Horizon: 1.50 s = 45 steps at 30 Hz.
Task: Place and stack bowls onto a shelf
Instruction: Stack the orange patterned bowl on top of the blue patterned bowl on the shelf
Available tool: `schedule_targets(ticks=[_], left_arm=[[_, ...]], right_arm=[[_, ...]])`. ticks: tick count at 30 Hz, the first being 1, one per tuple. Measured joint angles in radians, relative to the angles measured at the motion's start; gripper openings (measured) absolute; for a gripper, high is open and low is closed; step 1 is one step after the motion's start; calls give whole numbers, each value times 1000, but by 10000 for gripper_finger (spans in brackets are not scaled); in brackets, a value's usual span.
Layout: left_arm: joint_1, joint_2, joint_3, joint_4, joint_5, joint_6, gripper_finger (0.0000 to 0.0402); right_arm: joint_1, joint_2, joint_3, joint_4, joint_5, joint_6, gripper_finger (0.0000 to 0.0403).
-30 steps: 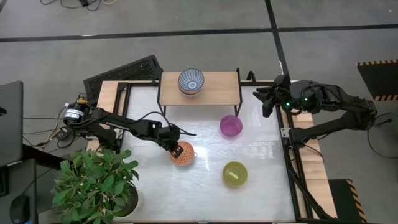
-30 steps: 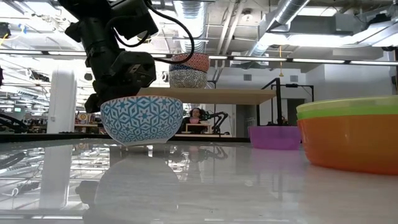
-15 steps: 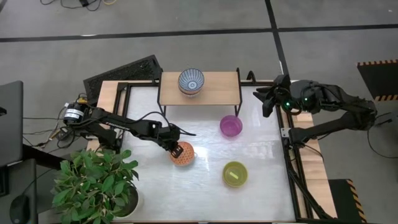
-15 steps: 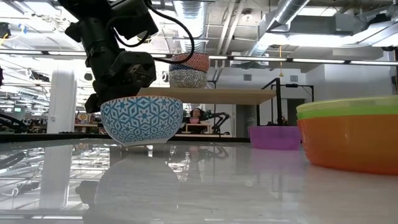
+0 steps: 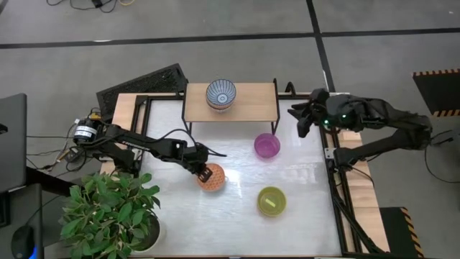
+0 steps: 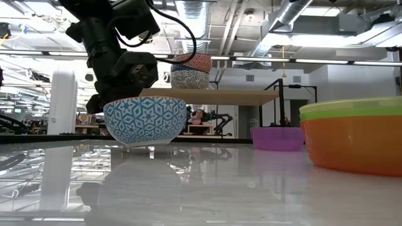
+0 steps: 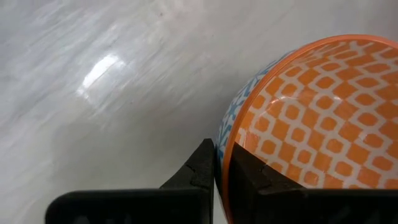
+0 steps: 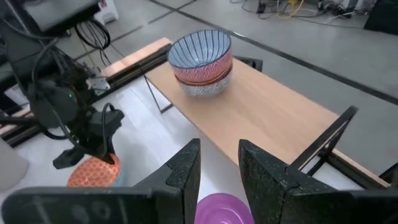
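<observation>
Because the shelf (image 5: 231, 103) stands at the far edge of the table (image 5: 302, 180), its plank raised on thin black legs, it keeps a stack of bowls (image 8: 201, 62) clear of the working surface; the stack sits toward the plank's left end, with a blue-grey striped bowl on top, pink on its outside, and a speckled one at the bottom, leaving the rest of the plank bare for more. On the table, the purple bowl (image 5: 267, 146) rests just in front of the shelf, and the olive-yellow bowl (image 5: 272, 201) lies nearer the front, both well apart from either arm. The left gripper (image 7: 220, 168) pinches the rim of the orange patterned bowl (image 5: 211, 177) between its closed fingers, one inside and one outside, which suits lifting it. The right gripper (image 5: 302, 119) hovers near the shelf's right end, its fingers parted and empty.
</observation>
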Motion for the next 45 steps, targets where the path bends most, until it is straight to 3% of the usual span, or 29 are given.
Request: schedule_targets(ticks=[15, 27, 45], left_arm=[[0, 0, 1, 155, 23, -46, 7], [0, 0, 1, 159, -52, -85, 7], [0, 0, 0, 99, -15, -39, 7]], right_arm=[[1, 103, 0, 6, -83, 38, 134], [76, 257, 0, 12, -89, 59, 134], [176, 375, 0, 37, -82, 325, 134]])
